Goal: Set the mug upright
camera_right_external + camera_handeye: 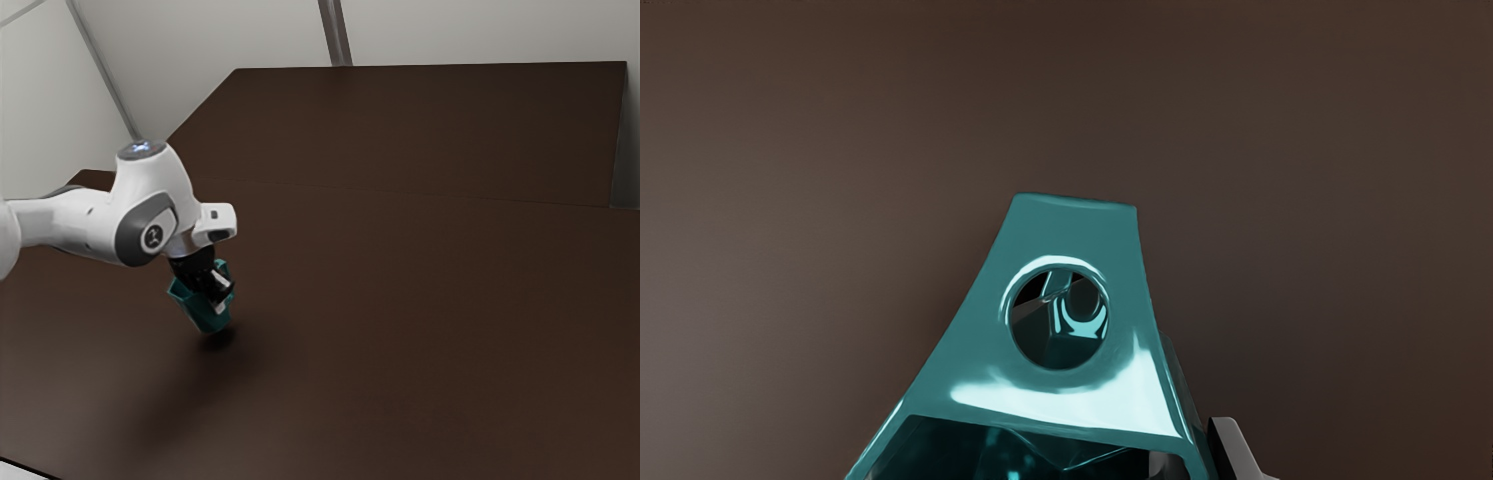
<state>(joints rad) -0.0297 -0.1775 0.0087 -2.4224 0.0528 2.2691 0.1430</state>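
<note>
Exterior view: a white robot arm [75, 222] comes in from the exterior view's left, over a dark brown desk [420, 300] in front of pale walls [230, 35]. Its black tool [223, 296] points down at a slant and is closed on a teal mug [203, 314]. The mug is tilted, not upright, its wider end higher and its narrower end lower. A dark shadow [218, 340] lies on the desk just beneath it; whether the mug touches the desk, I cannot tell.

Wrist view: the mug, shiny and flat-sided, narrows away from the tool, its open mouth nearest the tool. The side facing the camera has a round hole [1060, 320], through which its glossy inside shows. One grey-and-black finger [1236, 450] is against the outside of the mug; part of the other shows within the mouth, with the mug's wall pinched between them. Brown desktop surrounds the mug.
</note>
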